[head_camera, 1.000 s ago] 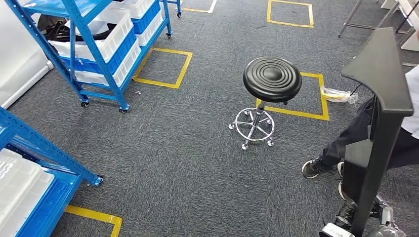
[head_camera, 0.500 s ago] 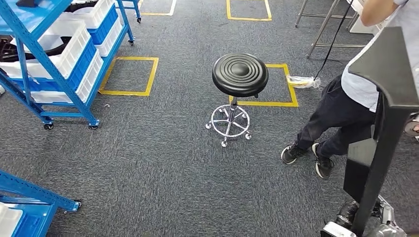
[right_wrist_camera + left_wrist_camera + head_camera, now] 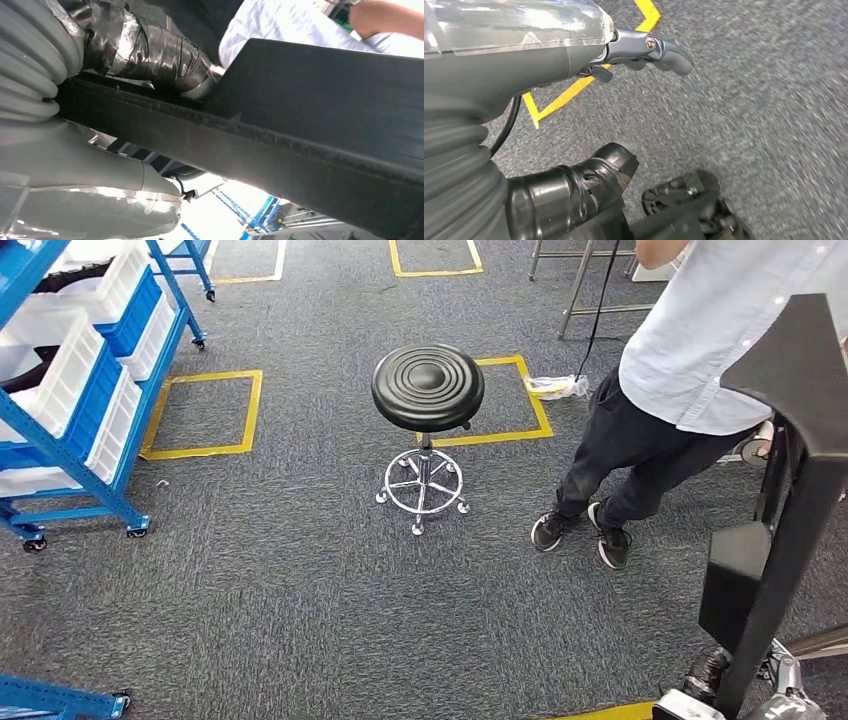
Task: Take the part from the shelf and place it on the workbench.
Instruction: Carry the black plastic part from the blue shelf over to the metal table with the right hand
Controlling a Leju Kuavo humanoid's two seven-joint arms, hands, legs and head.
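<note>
Turning right, the robot's whole view has swung since a sec ago: stool [image 3: 428,388], shelf [image 3: 75,390] and floor marks all slid left in the picture, so it's the camera moving, not the things.

Right hand [image 3: 735,702] grips the part [image 3: 790,470], a long black piece w/ a flared top, held upright close to the body. In the right wrist view the fingers wrap its dark bar, and my guess is it's carried upright and tight so it clears everything while walking. Left hand [image 3: 644,50] hangs down over the carpet; its fingers look loosely apart w/ nothing in them.

Stool stands mid-floor. A person [image 3: 680,360] in a light shirt is just right of the stool, now far more in view, legs between stool and part. Shelf w/ white bins is well left of the stool, nearer the frame edge than before. Yellow tape squares [image 3: 200,415] lie left of and behind the stool.

Workbench isn't identifiable yet, so I'd say the carry is midway.
</note>
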